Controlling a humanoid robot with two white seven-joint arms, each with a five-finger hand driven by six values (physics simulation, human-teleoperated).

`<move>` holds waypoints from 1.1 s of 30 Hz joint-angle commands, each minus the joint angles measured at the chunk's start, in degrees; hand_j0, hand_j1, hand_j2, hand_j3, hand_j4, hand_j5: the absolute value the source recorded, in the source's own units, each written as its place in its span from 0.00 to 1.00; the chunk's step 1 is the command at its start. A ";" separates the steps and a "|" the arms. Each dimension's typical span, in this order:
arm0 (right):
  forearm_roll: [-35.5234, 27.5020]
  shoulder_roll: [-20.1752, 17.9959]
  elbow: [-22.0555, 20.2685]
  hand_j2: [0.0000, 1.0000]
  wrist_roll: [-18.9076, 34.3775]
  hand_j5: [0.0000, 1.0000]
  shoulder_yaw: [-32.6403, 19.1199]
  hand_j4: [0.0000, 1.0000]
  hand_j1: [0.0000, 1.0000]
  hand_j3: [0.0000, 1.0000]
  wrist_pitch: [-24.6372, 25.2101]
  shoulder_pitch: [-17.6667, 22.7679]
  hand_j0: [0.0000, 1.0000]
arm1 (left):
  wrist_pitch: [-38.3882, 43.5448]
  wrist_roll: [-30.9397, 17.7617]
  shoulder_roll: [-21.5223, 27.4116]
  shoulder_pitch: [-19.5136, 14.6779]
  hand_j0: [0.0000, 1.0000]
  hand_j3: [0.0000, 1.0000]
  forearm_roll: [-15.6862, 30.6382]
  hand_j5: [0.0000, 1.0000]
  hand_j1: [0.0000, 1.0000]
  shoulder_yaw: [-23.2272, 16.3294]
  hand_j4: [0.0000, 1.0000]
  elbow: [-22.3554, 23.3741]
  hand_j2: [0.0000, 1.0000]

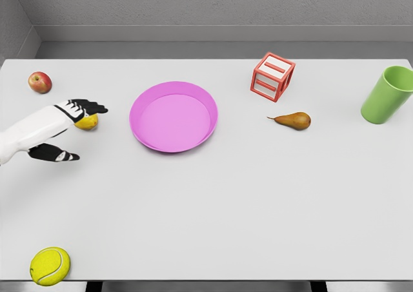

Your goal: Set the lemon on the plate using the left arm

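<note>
The yellow lemon (89, 123) lies on the white table left of the pink plate (146, 135), a short gap between them. My left hand (85, 132) reaches in from the left edge and sits over the lemon. Its black fingers (89, 106) stretch across the lemon's top and hide its upper left part. The thumb (63, 155) is spread well away toward me. The hand is open and the lemon rests on the table. My right arm is out of view.
A red apple (40, 82) sits at the back left. A tennis ball (50, 265) lies at the front left corner. Right of the plate are a red cube frame (272, 77), a brown pear (293, 120) and a green cup (388, 95).
</note>
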 commanded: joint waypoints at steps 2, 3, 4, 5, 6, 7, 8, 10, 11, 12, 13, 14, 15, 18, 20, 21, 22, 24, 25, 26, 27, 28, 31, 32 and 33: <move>-0.08 0.00 0.00 1.00 0.00 1.00 -0.09 1.00 1.00 1.00 0.05 0.00 1.00 | 0.06 -1.01 -1.67 0.00 1.00 1.00 -0.01 1.00 1.00 0.09 1.00 0.02 1.00; -0.08 0.00 0.00 1.00 0.00 1.00 -0.09 1.00 1.00 1.00 0.05 0.00 1.00 | 0.06 -1.09 -1.67 0.00 1.00 1.00 -0.01 1.00 1.00 0.09 1.00 -0.06 1.00; -0.08 0.00 0.00 1.00 0.00 1.00 0.00 1.00 1.00 1.00 0.05 0.00 1.00 | 0.06 -1.10 -1.67 -0.09 1.00 1.00 -0.01 1.00 1.00 0.09 1.00 -0.06 1.00; -0.08 0.00 0.00 1.00 0.00 1.00 0.00 1.00 1.00 1.00 0.05 0.00 1.00 | 0.06 -1.10 -1.59 -0.18 1.00 1.00 -0.01 1.00 1.00 0.17 1.00 -0.06 1.00; -0.08 0.00 0.00 1.00 0.00 1.00 0.00 1.00 1.00 1.00 0.05 0.00 1.00 | 0.06 -1.27 -1.59 -0.26 1.00 1.00 -0.01 1.00 1.00 0.17 1.00 -0.06 1.00; -0.08 0.00 0.00 1.00 0.00 1.00 0.08 1.00 1.00 1.00 0.05 0.00 1.00 | 0.06 -1.27 -1.59 -0.44 1.00 1.00 -0.01 1.00 1.00 0.26 1.00 -0.06 1.00; -0.08 0.00 0.00 1.00 0.00 1.00 0.08 1.00 1.00 1.00 0.05 0.00 1.00 | 0.06 -1.36 -1.50 0.00 1.00 1.00 -0.01 1.00 1.00 1.93 1.00 -0.06 1.00; -0.08 0.00 0.00 1.00 0.00 1.00 0.00 1.00 1.00 1.00 0.05 0.00 1.00 | 0.06 -1.45 -1.50 0.17 1.00 1.00 -0.19 1.00 1.00 3.34 1.00 0.46 1.00; -0.08 0.00 0.00 1.00 0.00 1.00 0.08 1.00 1.00 1.00 0.05 0.00 1.00 | 0.06 -1.27 -0.80 0.26 1.00 1.00 -0.80 1.00 1.00 3.16 1.00 0.55 1.00; -0.08 0.00 0.00 1.00 0.00 1.00 0.08 1.00 1.00 1.00 0.05 0.00 1.00 | 0.06 -1.27 -0.36 0.18 1.00 1.00 -0.89 1.00 1.00 3.34 1.00 0.55 1.00; 0.00 0.00 0.00 1.00 0.00 1.00 0.00 1.00 1.00 1.00 0.05 0.00 1.00 | 0.06 -1.27 -0.18 -0.17 1.00 1.00 -1.24 1.00 1.00 3.25 1.00 0.55 1.00; -0.08 0.00 0.00 1.00 0.00 1.00 0.00 1.00 1.00 1.00 0.05 0.00 1.00 | 0.06 -1.27 0.00 -0.35 1.00 1.00 -3.95 1.00 1.00 2.99 1.00 0.55 1.00; -0.08 0.00 0.00 1.00 0.00 1.00 0.00 1.00 1.00 1.00 0.05 0.00 1.00 | 0.06 -1.27 0.26 -0.79 1.00 1.00 -7.04 1.00 1.00 2.46 1.00 0.46 1.00; -0.08 0.00 0.00 1.00 0.00 1.00 0.00 1.00 1.00 1.00 0.05 0.00 1.00 | 0.06 -1.27 1.22 -1.50 1.00 1.00 -8.36 1.00 1.00 0.97 1.00 0.11 1.00; -0.08 0.00 0.00 1.00 0.00 1.00 0.08 1.00 1.00 1.00 0.05 0.00 1.00 | 0.06 -1.36 1.31 -2.02 1.00 1.00 -8.45 1.00 1.00 0.44 1.00 -0.33 1.00; -0.08 0.00 0.00 1.00 0.00 1.00 0.00 1.00 1.00 1.00 0.05 0.00 1.00 | 0.06 -1.36 1.31 -2.72 1.00 1.00 -8.45 1.00 1.00 0.44 1.00 -0.15 1.00; -0.08 0.00 0.00 1.00 0.00 1.00 0.00 1.00 1.00 1.00 0.05 0.00 1.00 | 0.06 -1.45 1.31 -2.81 1.00 1.00 -9.94 1.00 1.00 -0.18 1.00 0.11 1.00; -0.08 0.00 0.00 1.00 0.00 1.00 0.00 1.00 1.00 1.00 0.05 0.00 1.00 | 0.06 -1.45 1.31 -5.53 1.00 1.00 -13.98 1.00 1.00 -1.93 1.00 0.38 1.00; -0.08 0.00 0.00 1.00 0.00 1.00 0.00 1.00 1.00 1.00 0.05 0.00 1.00 | 0.06 -1.36 0.96 -7.11 1.00 1.00 -17.49 1.00 1.00 -3.25 1.00 0.46 1.00; -0.08 0.00 0.00 1.00 0.00 1.00 0.00 1.00 1.00 1.00 0.05 0.00 1.00 | 0.06 -1.36 0.52 -8.96 1.00 1.00 -19.70 1.00 1.00 -5.62 1.00 0.55 1.00; -0.08 0.00 0.00 1.00 0.00 1.00 0.00 1.00 1.00 1.00 0.05 0.00 1.00 | 0.06 -1.36 0.35 -10.19 1.00 1.00 -20.84 1.00 1.00 -8.43 1.00 0.46 1.00; -0.08 0.00 0.00 1.00 0.00 1.00 0.00 1.00 1.00 1.00 0.05 0.00 1.00 | 0.06 -1.36 0.35 -10.37 1.00 1.00 -20.93 1.00 1.00 -9.05 1.00 0.55 1.00; -0.08 0.00 0.00 1.00 0.00 1.00 0.00 1.00 1.00 1.00 0.05 0.00 1.00 | 0.06 -1.36 0.35 -11.78 1.00 1.00 -20.93 1.00 1.00 -9.76 1.00 4.85 1.00; -0.08 0.00 0.00 1.00 0.00 1.00 0.00 1.00 1.00 1.00 0.05 0.00 1.00 | 0.06 -1.27 -0.62 -12.74 1.00 1.00 -20.58 1.00 1.00 -9.67 1.00 8.63 1.00; -0.08 0.00 0.00 1.00 0.00 1.00 0.00 1.00 1.00 1.00 0.05 0.00 1.00 | 0.06 -1.27 -1.50 -13.62 1.00 1.00 -20.40 1.00 1.00 -9.67 1.00 12.50 1.00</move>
